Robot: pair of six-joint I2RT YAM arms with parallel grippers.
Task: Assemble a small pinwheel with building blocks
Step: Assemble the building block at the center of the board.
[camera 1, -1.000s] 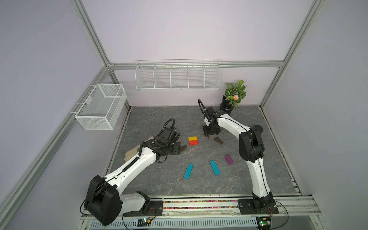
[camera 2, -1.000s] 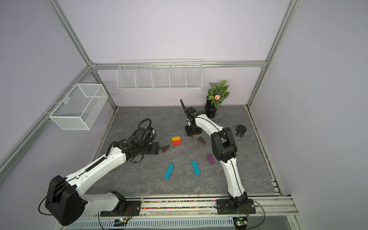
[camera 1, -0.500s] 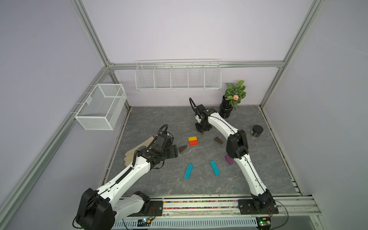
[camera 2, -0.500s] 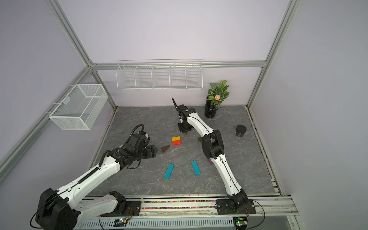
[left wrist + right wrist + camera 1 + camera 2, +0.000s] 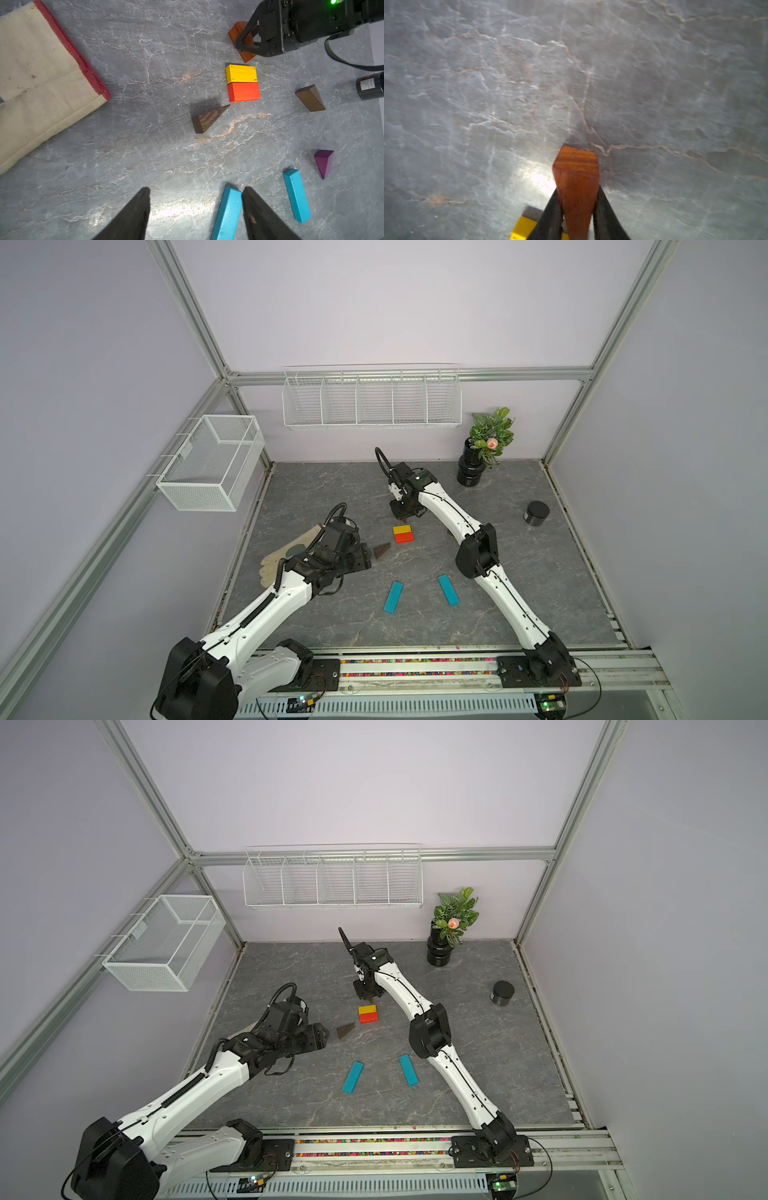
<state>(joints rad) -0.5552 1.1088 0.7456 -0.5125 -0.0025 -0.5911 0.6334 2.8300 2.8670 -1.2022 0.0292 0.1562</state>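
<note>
Right claw (image 5: 578,190): closed on the reddish-brown wedge (image 5: 576,172), with a finger on each flat side. It sat just beyond the far edge of the yellow block (image 5: 402,529).
Held wedge, axis: its long axis ran level across the fingers, near to far, broad end away from the yellow block. Whether it touched the desk (image 5: 332,497) could not be told.
Left claw (image 5: 196,189): wide and holding nothing, low over the desk and aimed at the dark brown wedge (image 5: 208,119).
Centre pair: the yellow block and red block (image 5: 404,537) lay flat mid-desk with long sides touching, forming a square. Their long axes ran left to right, with yellow on the far side.
Dark brown wedge, axis: it lay flat, thin tip just beside the red block's near left corner, thick end toward the left claw.
Second brown wedge (image 5: 310,98): flat, to the right of the pair and apart from it.
Purple wedge (image 5: 324,162): near the far end of the right teal bar (image 5: 449,590).
Teal bars: the left teal bar (image 5: 393,596) and the right one lay flat, apart, on the rail side of the pair. Their long axes ran near to far, with the far ends leaning toward each other.
Writing: the black jar (image 5: 371,86) carried a white label, its print too small to read.
Hidden: in both top views the right arm covered the purple wedge. The glove (image 5: 41,83) was cut off in the left wrist view. The right wrist view was blurred, showing only a corner of the yellow block.
</note>
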